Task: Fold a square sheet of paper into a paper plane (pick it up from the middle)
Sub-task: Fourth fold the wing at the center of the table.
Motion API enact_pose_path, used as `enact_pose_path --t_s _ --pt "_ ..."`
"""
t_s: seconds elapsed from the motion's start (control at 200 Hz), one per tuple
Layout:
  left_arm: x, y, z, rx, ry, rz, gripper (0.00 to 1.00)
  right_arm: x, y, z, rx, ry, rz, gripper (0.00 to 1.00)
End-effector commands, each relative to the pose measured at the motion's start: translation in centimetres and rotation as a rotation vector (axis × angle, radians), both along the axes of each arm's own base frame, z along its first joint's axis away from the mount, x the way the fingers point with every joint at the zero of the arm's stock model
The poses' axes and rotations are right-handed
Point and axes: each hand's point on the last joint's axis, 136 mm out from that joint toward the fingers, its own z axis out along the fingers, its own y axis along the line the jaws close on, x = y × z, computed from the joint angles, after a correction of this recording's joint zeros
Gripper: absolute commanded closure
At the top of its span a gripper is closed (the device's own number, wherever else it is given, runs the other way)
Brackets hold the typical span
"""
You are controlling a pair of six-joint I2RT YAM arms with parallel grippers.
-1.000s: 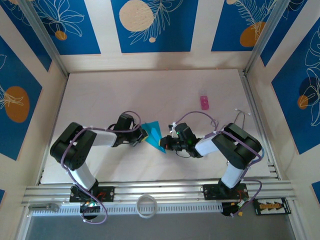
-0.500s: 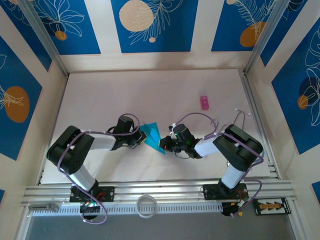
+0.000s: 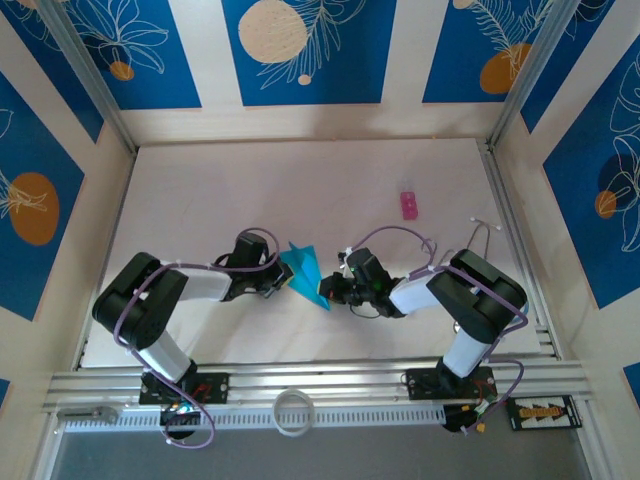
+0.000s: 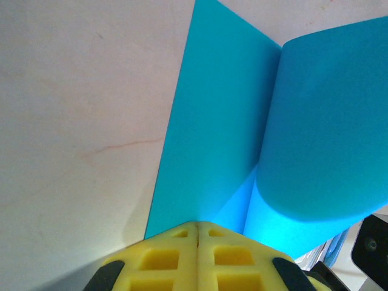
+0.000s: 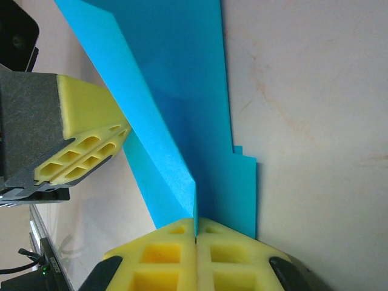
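The cyan-blue square sheet of paper (image 3: 306,271) is part folded into a pointed shape and sits on the white table between the two arms. My left gripper (image 3: 285,279) is at its left edge, fingers pressed together, with the paper (image 4: 212,133) running under their tips and one flap curling up at the right. My right gripper (image 3: 331,291) is at the paper's lower right end, shut on a raised fold of the paper (image 5: 182,109) that enters the seam between its fingers. The left gripper's yellow fingers (image 5: 85,151) meet that raised flap from the left.
A tiny pink object (image 3: 408,205) lies on the table at the back right. A white ring (image 3: 291,411) rests on the front rail. Aluminium rails (image 3: 515,250) run along the right side, and blue leaf-patterned wall panels (image 3: 300,50) surround the table.
The left gripper has shifted slightly left, and the paper's upper point now sits a little higher. The grips look unchanged.
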Motion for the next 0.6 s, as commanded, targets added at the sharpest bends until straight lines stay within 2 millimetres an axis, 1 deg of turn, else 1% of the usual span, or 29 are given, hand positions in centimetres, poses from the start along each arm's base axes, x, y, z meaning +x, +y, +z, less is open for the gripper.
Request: enact_pose_path --t_s 0.0,0.06,0.145,0.22,0.34,0.435,0.595 --pt "0.2 0.4 0.4 0.035 -0.044 -0.010 0.94 -1.3 -0.5 -1.8 -0.048 0.091 0.019 0.99" --pt "0.6 0.0 1.6 0.029 -0.090 -0.034 0.91 -1.3 -0.6 -1.8 -0.050 0.099 0.022 0.99" --pt "1.2 -0.7 3.4 0.015 -0.167 -0.077 0.90 -1.3 -0.7 -1.9 -0.047 0.106 0.020 0.99" --pt "1.4 -1.4 4.5 0.013 -0.214 -0.113 0.91 -1.3 -0.8 -2.1 -0.049 0.113 0.017 0.99" --pt "1.7 -3.3 6.0 -0.035 -0.275 -0.195 0.93 -1.4 -0.9 -2.3 -0.048 0.128 0.012 0.99" --pt "1.8 -4.8 6.4 -0.092 -0.283 -0.241 0.94 -1.4 -1.0 -2.6 -0.044 0.141 0.004 0.99" --pt "2.3 -5.9 5.5 -0.125 -0.249 -0.251 0.94 -1.4 -1.4 -3.0 -0.039 0.159 -0.010 0.99"
